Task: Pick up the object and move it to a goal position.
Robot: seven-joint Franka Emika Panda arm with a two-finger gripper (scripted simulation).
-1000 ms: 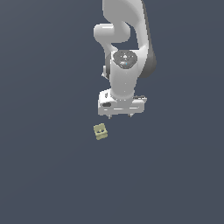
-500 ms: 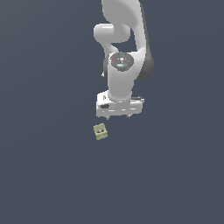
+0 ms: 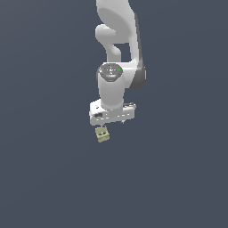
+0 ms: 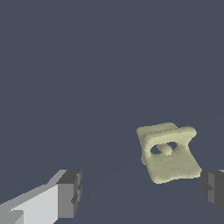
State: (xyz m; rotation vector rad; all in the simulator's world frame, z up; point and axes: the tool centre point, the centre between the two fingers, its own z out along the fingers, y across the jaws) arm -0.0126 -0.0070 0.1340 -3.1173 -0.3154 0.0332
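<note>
We see the white two-fingered gripper (image 4: pixel 140 197) spread wide, gripping nothing. The small pale yellow-green notched chunk (image 4: pixel 168 152) sits between its dark fingertips (image 4: pixel 70 199) (nearer one), untouched.

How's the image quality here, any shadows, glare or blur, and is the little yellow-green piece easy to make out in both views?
Exterior view: flat, even lighting, no cast shadow or glare; the object is small and soft-edged just below the gripper. Wrist view: the object is large and clear with gentle shading, its hollow visible; the fingers are cut off at the frame edges; no blur.
</note>
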